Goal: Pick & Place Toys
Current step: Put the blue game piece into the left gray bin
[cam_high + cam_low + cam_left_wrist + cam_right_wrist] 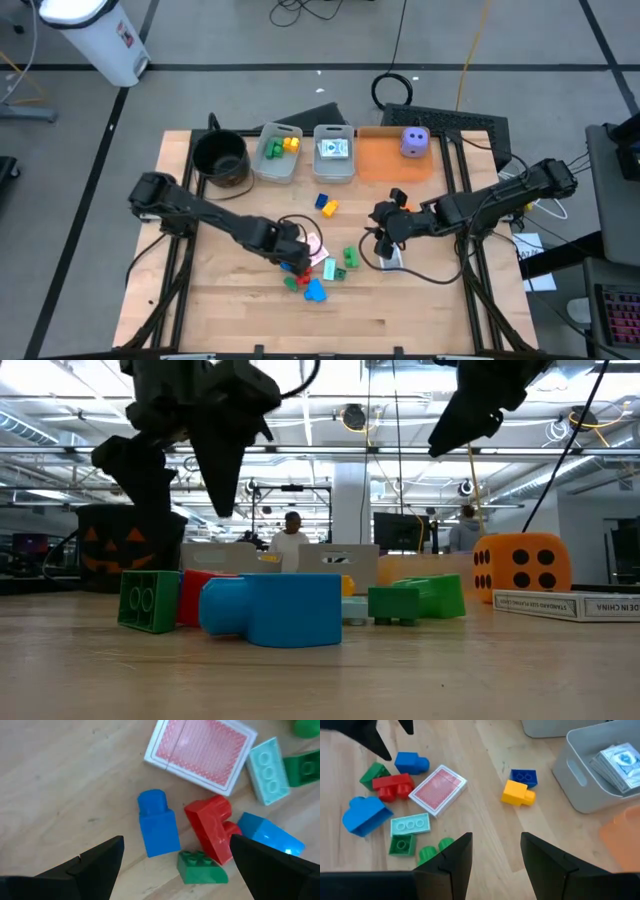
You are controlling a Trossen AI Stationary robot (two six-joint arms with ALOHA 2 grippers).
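My left end effector (172,857) hangs low over the wooden tabletop (230,300) with its fingers spread wide and nothing between them. Directly under the gap lie a small blue plastic block (158,824), a red plastic block (212,827) touching a green sloped plastic block (201,867), and just past my right finger a larger light-blue plastic block (270,834). Slightly ahead of those fingers sits a red-backed deck of playing cards (200,751), with a pale mint flat block (269,770) beside it and a dark green block (304,767) next to that. Farther from this end effector, toward the far edge, stand a round black pot (221,159) and a clear plastic bin (278,153) holding green and yellow pieces. My right end effector (496,852) hovers above the tabletop with its fingers partly apart, gripping nothing. Ahead of it lie a yellow plastic block (518,793) touching a dark blue plastic block (524,776), and beyond them a second clear bin (600,767) with cards inside. An orange die with black pips (520,567) rests near this end effector, and a purple die (415,141) sits on the flat orange tray (385,160).
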